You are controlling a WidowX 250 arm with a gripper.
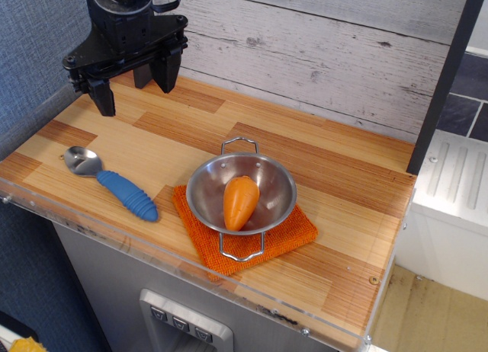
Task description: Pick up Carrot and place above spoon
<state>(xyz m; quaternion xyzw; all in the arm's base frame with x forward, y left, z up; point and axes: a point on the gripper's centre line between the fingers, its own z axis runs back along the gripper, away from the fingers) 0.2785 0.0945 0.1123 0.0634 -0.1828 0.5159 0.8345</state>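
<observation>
Step in hand: I judge I am at the very start, the reach toward the carrot; nothing is grasped yet.
Tool: my black tool (136,87) hangs over the far left corner of the wooden bench (335,177), its two fingers spread wide, with nothing between them.
Carrot: the small smooth orange plastic carrot (239,201) lies well apart from the tool, to its right and nearer to the camera, with the thin end toward the front edge.
Container: the shiny steel bowl with two wire handles (204,186) holds only the carrot; the bowl sits on a flat orange woven cloth (293,234).
Spoon: the spoon with silver metal bowl and thick ribbed blue plastic handle (114,184) lies on the bench below the tool, nearer to the front edge.
Next move: I think I must travel right and forward, go down inside the bowl rim, and close across the thick part of the carrot.
Risk: the carrot may roll on the curved steel.
</observation>
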